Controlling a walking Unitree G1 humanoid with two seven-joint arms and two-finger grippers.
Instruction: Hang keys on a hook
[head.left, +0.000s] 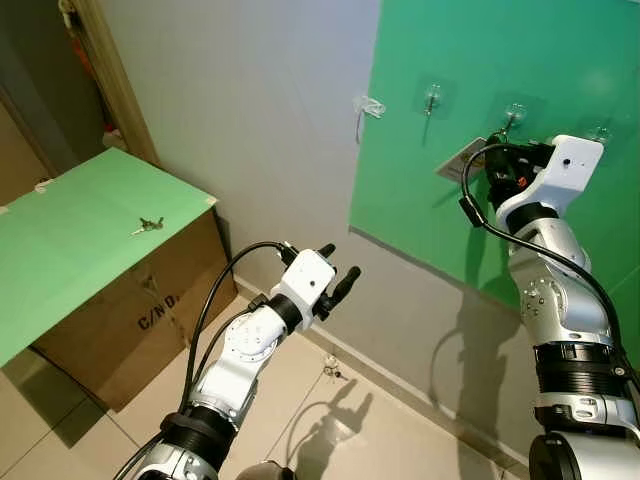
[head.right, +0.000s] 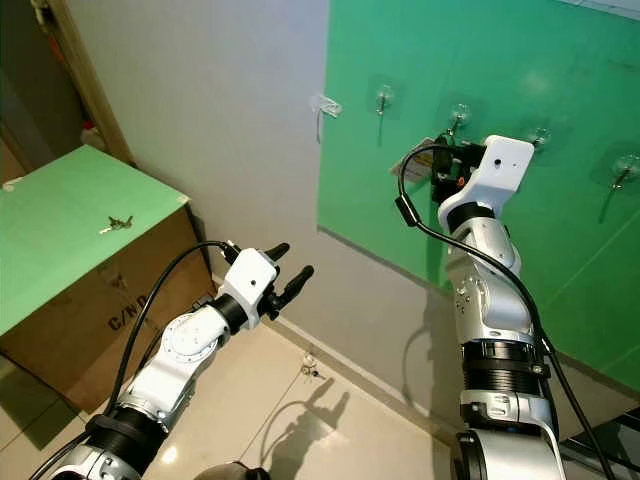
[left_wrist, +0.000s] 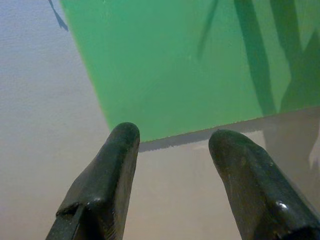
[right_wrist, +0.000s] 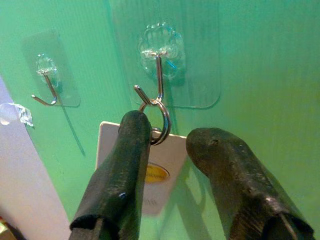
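Observation:
A silver key ring (right_wrist: 159, 116) with a white card tag (right_wrist: 161, 172) hangs on a clear stick-on hook (right_wrist: 159, 62) on the green wall panel (head.left: 480, 60). My right gripper (right_wrist: 167, 132) is raised to that hook and open; one finger (right_wrist: 131, 150) overlaps the ring and tag, the other stands apart. From the head, the tag (head.left: 456, 160) shows just left of the right gripper (head.left: 495, 162). My left gripper (head.left: 340, 262) is open and holds nothing, in mid-air in front of the grey wall. A second bunch of keys (head.left: 148, 225) lies on the green-topped cardboard box (head.left: 120, 300).
More clear hooks sit along the panel: one to the left (head.left: 432, 98), others to the right (head.right: 540, 135), (head.right: 625, 165). A white clip (head.left: 368, 105) sticks out at the panel's edge. A small metal item (head.left: 333, 372) lies on the tiled floor by the skirting.

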